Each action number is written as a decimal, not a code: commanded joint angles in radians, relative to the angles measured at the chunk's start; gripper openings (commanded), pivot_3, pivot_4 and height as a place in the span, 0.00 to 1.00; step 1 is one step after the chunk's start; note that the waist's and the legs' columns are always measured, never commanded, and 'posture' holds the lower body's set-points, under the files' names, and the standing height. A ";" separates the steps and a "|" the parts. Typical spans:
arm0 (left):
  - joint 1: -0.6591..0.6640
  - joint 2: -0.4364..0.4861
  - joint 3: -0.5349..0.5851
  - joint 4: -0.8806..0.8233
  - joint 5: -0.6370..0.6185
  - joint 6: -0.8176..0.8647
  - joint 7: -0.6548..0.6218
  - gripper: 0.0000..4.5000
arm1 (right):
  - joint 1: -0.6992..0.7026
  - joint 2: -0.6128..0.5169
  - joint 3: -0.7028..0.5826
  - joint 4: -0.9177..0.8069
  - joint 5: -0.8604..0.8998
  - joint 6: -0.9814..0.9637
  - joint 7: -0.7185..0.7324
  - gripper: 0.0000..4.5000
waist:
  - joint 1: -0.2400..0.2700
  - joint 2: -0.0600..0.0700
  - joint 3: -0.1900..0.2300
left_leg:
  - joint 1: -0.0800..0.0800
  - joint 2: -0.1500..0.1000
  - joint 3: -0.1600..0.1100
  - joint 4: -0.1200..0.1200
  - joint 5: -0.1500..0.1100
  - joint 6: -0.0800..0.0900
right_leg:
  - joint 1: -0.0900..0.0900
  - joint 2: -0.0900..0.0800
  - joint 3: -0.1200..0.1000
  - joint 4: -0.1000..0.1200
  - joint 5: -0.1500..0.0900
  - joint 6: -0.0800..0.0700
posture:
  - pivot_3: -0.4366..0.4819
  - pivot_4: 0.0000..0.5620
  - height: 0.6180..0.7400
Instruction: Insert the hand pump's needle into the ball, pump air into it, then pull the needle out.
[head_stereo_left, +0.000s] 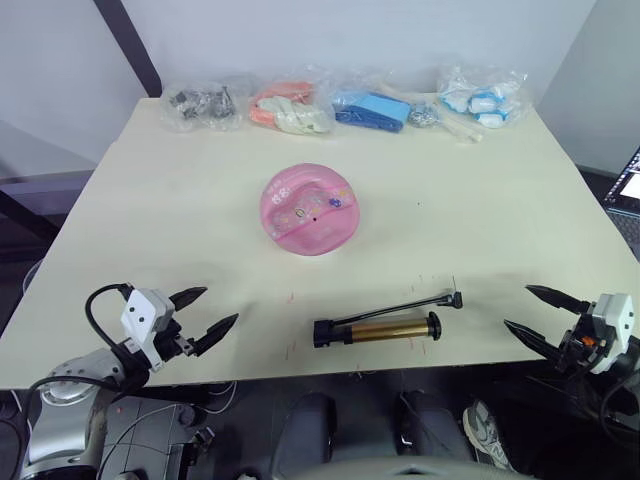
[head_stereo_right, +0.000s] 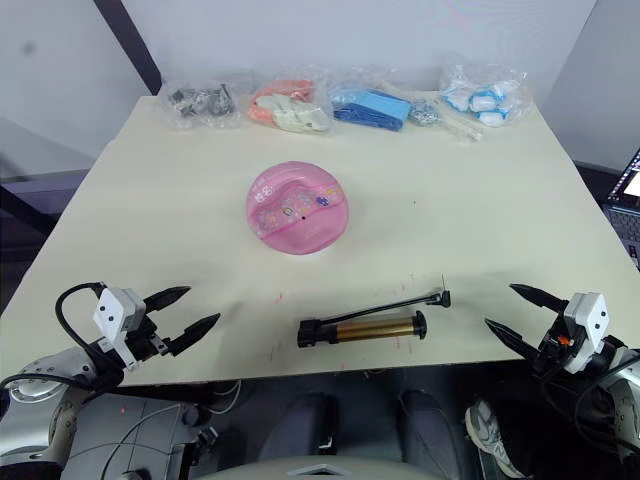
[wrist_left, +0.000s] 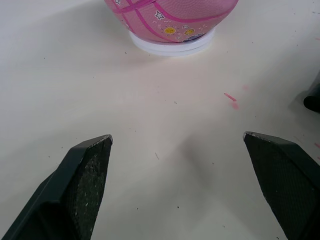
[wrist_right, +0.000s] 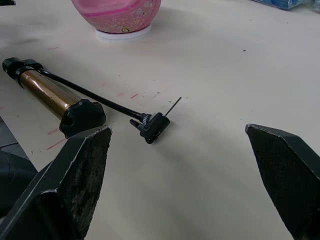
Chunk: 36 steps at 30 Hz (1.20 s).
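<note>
While both of my claws hang over the near edge of the cream table (head_stereo_left: 150, 200), neither one touches anything. My left gripper (head_stereo_left: 212, 311) sits at the near left corner with its two black fingers spread wide apart, nothing between them, and my right gripper (head_stereo_left: 532, 312) sits at the near right corner, likewise splayed open and empty. Between them, close to the front edge, lies the hand pump (head_stereo_left: 378, 329), flat on its side, its gold-bronze barrel running roughly left to right. Its thin black hose (head_stereo_left: 398, 309) runs alongside the barrel toward my right, ending in a small black fitting with the needle (wrist_right: 174, 106) sticking up at a tilt, its tip clear of the tabletop. Farther back, near the middle of the table, the ball (head_stereo_left: 307, 209) rests on a low white ring (wrist_left: 170, 46), its dark valve hole facing upward, well apart from the pump. Four plastic bags (head_stereo_left: 290, 106) of small items line the far edge.
</note>
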 joint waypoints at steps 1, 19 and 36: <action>-0.002 0.012 0.008 -0.028 -0.008 -0.005 -0.008 0.99 | 0.003 -0.002 -0.017 -0.016 0.005 -0.023 0.004 1.00 | 0.001 0.000 0.000 | 0.000 0.000 0.000 0.000 0.000 0.000 | 0.000 0.000 0.000 0.000 0.000 0.000 | 0.48 0.27 1.00; -0.058 0.045 -0.046 -0.060 0.016 -0.027 -0.101 0.99 | 0.016 -0.014 -0.032 0.004 0.042 -0.038 0.071 1.00 | 0.006 0.000 0.000 | 0.000 0.000 0.000 0.000 0.000 0.000 | 0.000 0.000 0.000 0.000 0.000 0.000 | 0.48 0.27 1.00; -0.424 0.005 -0.450 -0.253 0.098 0.238 -0.120 0.99 | 0.056 -0.049 -0.064 -0.098 0.145 -0.004 0.241 1.00 | 0.008 0.001 0.000 | 0.001 -0.001 0.000 0.001 0.000 0.000 | 0.001 0.005 0.001 0.000 0.002 -0.002 | 0.48 0.27 1.00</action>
